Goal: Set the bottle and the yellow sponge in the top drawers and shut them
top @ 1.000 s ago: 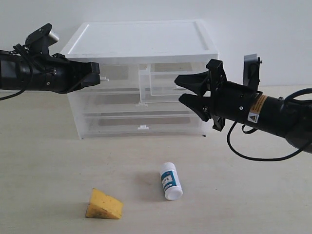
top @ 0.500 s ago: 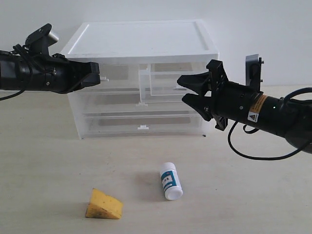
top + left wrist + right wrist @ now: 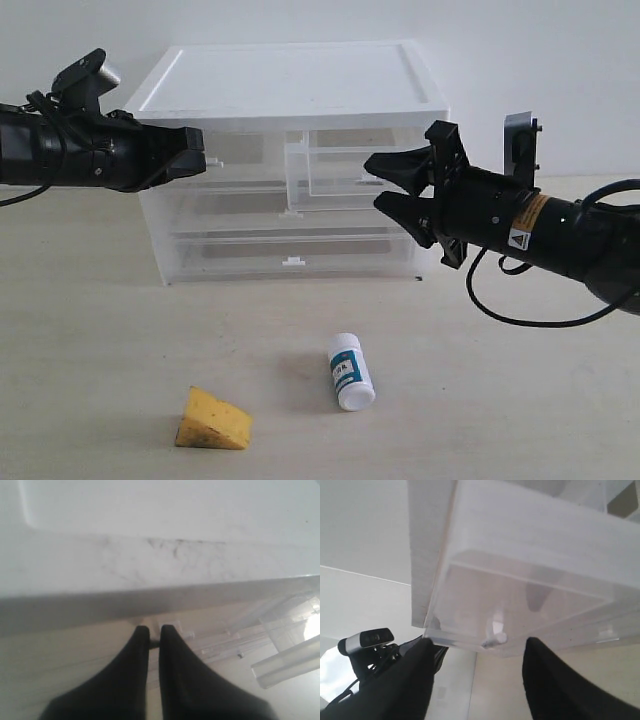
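- Currently opening drawers: left hand (image 3: 201, 160) closed at tab (image 3: 214, 160) of left top drawer (image 3: 250, 150); right hand (image 3: 372, 181) open beside pulled-out right top drawer (image 3: 330, 170).
- On worktop (image 3: 100, 330), lower centre of frame: bottle (image 3: 350, 372), yellow sponge (image 3: 213, 420).
- Next: a straight outward pull, I judge.

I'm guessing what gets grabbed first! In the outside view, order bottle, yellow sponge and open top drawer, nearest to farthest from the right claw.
1. Open top drawer, beside the right claw.
2. Bottle, on the table below.
3. Yellow sponge, farther left.
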Robot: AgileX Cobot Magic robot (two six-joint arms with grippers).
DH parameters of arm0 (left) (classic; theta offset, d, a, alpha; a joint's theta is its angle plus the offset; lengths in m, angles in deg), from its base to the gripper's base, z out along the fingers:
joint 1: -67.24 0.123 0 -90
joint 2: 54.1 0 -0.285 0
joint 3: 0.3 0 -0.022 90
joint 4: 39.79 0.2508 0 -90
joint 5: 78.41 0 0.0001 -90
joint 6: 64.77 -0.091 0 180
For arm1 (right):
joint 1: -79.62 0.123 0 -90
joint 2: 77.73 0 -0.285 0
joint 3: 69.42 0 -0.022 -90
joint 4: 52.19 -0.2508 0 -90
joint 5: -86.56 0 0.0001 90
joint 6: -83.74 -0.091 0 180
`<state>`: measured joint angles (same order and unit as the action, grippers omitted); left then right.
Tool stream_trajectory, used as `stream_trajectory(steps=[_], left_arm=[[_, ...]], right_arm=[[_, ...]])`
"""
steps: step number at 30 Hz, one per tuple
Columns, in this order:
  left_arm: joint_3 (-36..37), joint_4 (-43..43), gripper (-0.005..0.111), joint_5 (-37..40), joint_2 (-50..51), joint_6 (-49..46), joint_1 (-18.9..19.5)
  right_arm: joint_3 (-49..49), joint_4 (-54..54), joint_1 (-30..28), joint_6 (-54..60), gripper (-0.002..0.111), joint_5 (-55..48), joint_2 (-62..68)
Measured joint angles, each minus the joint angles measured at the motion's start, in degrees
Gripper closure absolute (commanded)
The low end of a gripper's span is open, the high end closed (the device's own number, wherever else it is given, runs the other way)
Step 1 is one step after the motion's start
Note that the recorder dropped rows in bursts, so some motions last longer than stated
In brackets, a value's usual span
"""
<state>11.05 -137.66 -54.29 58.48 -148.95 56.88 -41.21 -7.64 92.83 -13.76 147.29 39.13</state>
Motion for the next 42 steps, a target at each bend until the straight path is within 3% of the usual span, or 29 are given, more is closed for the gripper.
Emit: stream_trajectory(steps=[9, 18, 22, 27, 42], left_arm=[[0.00, -0.11, 0.103, 0.09, 0.00, 0.00, 0.00], [-0.09, -0.11, 0.103, 0.13, 0.00, 0.00, 0.00], [-0.09, -0.11, 0.103, 0.13, 0.00, 0.00, 0.00], [-0.09, -0.11, 0.103, 0.13, 0.00, 0.00, 0.00], [-0.09, -0.11, 0.103, 0.13, 0.00, 0.00, 0.00]], right_arm=[[-0.36, -1.40, 0.12, 1.11, 0.060, -2.23, 0.00], [-4.31, -2.63, 5.23, 1.54, 0.060, -7.06, 0.00], [-4.65, -3.29, 5.49, 3.79, 0.075, -8.73, 0.00], [-4.65, -3.78, 5.49, 5.81, 0.108, -11.95, 0.00], [-4.65, -2.58, 5.59, 5.68, 0.108, -12.79, 0.00]])
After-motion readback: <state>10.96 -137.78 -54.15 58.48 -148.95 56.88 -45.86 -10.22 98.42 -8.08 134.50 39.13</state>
